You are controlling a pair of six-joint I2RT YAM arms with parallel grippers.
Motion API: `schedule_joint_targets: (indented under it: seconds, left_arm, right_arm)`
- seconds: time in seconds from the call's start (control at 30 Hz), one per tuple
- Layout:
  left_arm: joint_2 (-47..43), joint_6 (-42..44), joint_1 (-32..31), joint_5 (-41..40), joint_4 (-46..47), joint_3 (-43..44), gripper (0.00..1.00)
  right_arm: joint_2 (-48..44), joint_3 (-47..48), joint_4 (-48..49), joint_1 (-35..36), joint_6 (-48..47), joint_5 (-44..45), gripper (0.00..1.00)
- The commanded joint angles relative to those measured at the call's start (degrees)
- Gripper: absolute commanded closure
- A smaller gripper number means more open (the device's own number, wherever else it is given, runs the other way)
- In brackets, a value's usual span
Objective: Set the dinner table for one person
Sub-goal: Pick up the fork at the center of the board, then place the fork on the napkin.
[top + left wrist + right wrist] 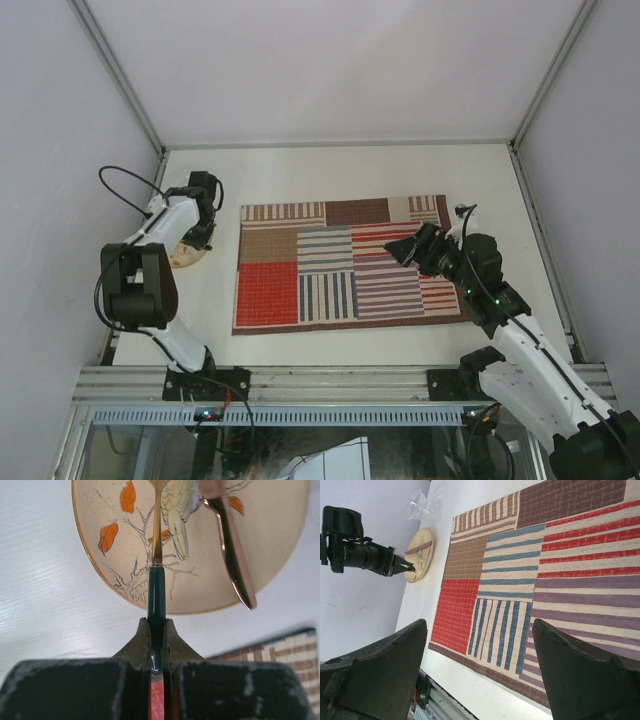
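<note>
My left gripper (157, 632) is closed tight on the dark green handle (156, 592) of a slim utensil with a gold neck; the jaws pinch the handle from both sides just off the near rim of the round cream plate painted with a yellow bird, bare branches and orange leaves (115, 565); the gold neck runs out over the plate and its head is cut off at the top of my left wrist view, so I cannot tell what kind of utensil it is; whether it is lifted or resting on the plate I cannot tell either; a second, shiny copper-coloured utensil (232, 555) lies on the plate to the right of the first, its end reaching past the rim.

My right gripper (479, 630) is spread wide with nothing between its fingers; it hangs over the right part of the red, brown and blue striped patchwork placemat (330, 265).

The large matte white dinner table (400, 170) with aluminium rails lies under everything; the placemat is flat near its middle, and the plate sits on the bare white surface just left of the placemat, apart from it; beyond the plate, towards the far left corner, stands a clear glass vessel (422, 502), too blurred to describe further.
</note>
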Motion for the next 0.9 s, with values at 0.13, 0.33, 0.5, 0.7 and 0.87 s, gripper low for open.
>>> schedule_joint_targets:
  seconds: [0.13,0.33,0.5,0.7,0.87]
  left_arm:
    - [-10.62,1.99,-8.69,-9.3,0.33,-2.0,1.0]
    - [-13.35,11.23,-16.19,-5.37,6.72,-5.37,1.0]
    - [-15.37,20.17,-20.56,1.07,15.82,-10.61,1.0]
    - [-16.68,29.1,-24.0,10.79,26.77,-16.98,1.0]
    - [-14.07,35.85,-29.13,16.13,28.5,-16.82,1.0]
  right_arm:
    - [1.18,-0.31,3.48,0.44,0.05,-0.14,0.14]
    - [2.5,-0.11,5.06,0.45,0.48,-0.8,0.15]
    - [1.63,-0.01,3.78,0.36,0.5,3.12,0.15]
    - [4.11,-0.26,2.77,-3.39,-0.24,8.71,0.15]
    - [9.17,-0.72,5.17,-7.09,0.4,8.3,0.15]
